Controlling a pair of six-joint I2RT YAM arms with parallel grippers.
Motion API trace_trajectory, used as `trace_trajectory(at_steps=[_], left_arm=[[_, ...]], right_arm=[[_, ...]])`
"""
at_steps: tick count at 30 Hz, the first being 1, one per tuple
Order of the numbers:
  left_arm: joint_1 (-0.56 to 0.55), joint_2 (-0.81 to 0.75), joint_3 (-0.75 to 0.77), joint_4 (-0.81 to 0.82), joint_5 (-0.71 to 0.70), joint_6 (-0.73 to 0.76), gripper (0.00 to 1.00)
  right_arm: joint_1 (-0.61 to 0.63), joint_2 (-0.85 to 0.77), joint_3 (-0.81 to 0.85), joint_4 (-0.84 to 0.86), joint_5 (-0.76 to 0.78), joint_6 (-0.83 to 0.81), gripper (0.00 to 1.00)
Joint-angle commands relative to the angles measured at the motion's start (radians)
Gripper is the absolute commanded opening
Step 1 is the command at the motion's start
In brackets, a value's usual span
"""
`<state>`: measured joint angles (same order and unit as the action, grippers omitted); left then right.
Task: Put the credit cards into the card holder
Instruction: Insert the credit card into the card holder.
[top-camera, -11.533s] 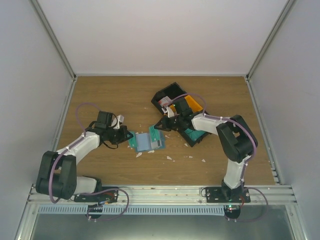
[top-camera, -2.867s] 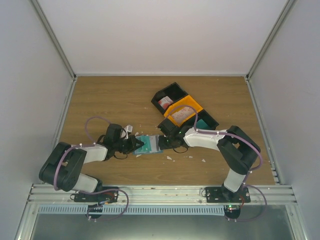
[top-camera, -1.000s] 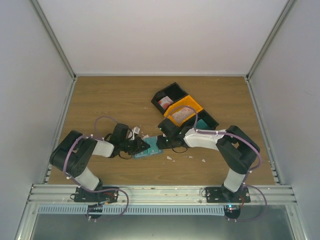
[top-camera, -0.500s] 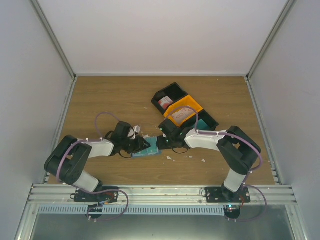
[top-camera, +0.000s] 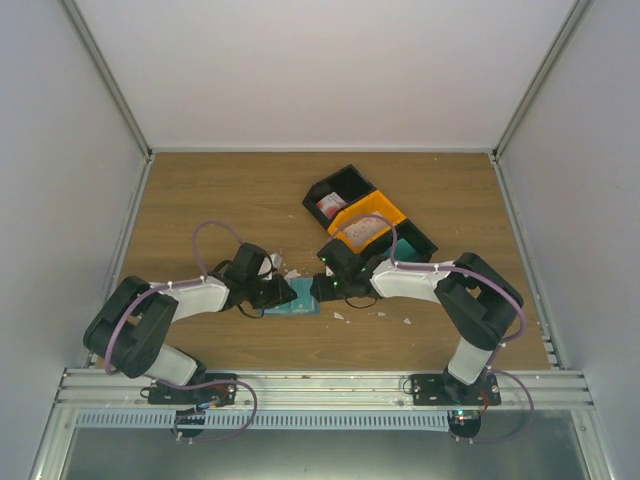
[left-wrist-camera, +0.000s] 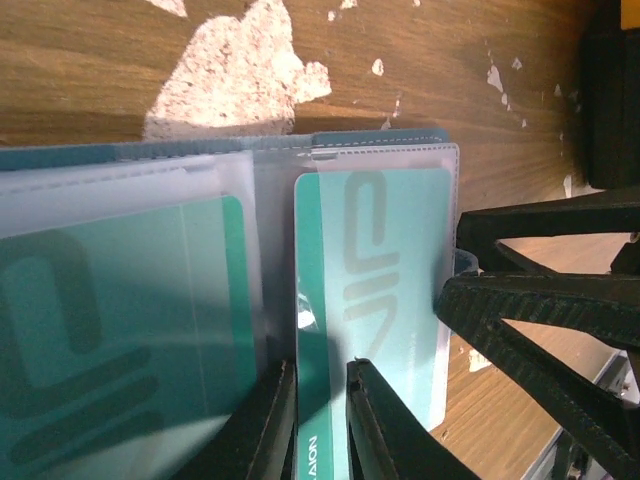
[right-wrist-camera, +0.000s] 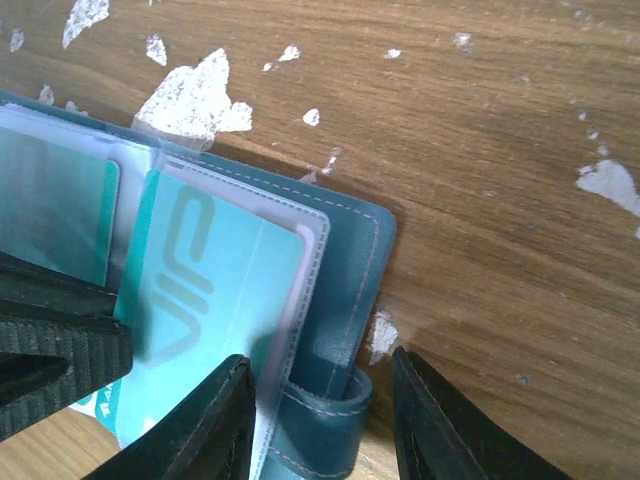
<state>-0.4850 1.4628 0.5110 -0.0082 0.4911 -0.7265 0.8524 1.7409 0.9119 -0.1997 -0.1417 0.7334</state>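
The teal card holder lies open on the table between my two grippers. Its clear sleeves hold two teal cards. One VIP card sits in the right sleeve and another card in the left. My left gripper stands slightly open, its tips resting on the VIP card's left edge strip. My right gripper is open, astride the holder's right border and strap loop, one finger on the sleeve.
White scraps litter the wood around the holder. Behind the right arm stands a black bin with a reddish-white card, an orange bin and a teal block. Walls close three sides.
The left arm has shifted its elbow and nudged its gripper further onto the holder. The right gripper has moved down onto the holder. The holder has shifted a little.
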Motion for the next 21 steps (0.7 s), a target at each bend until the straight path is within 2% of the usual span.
trace_trajectory(at_steps=[1, 7, 12, 14, 21], left_arm=[[-0.026, 0.007, 0.043, -0.048, -0.039, 0.044, 0.16], [-0.041, 0.037, 0.070, -0.028, -0.002, 0.069, 0.14], [-0.041, 0.045, 0.089, -0.038, 0.018, 0.080, 0.16], [-0.041, 0.030, 0.102, -0.067, -0.011, 0.092, 0.19], [-0.040, -0.068, 0.164, -0.219, -0.143, 0.139, 0.41]], right_arm=[[0.002, 0.020, -0.042, -0.026, -0.059, -0.019, 0.39], [0.001, 0.028, -0.044, 0.007, -0.102, -0.035, 0.36], [-0.004, 0.010, -0.045, -0.004, -0.063, -0.028, 0.36], [-0.004, -0.015, -0.044, -0.019, -0.019, -0.021, 0.36], [-0.004, -0.099, 0.006, -0.103, 0.106, -0.021, 0.41]])
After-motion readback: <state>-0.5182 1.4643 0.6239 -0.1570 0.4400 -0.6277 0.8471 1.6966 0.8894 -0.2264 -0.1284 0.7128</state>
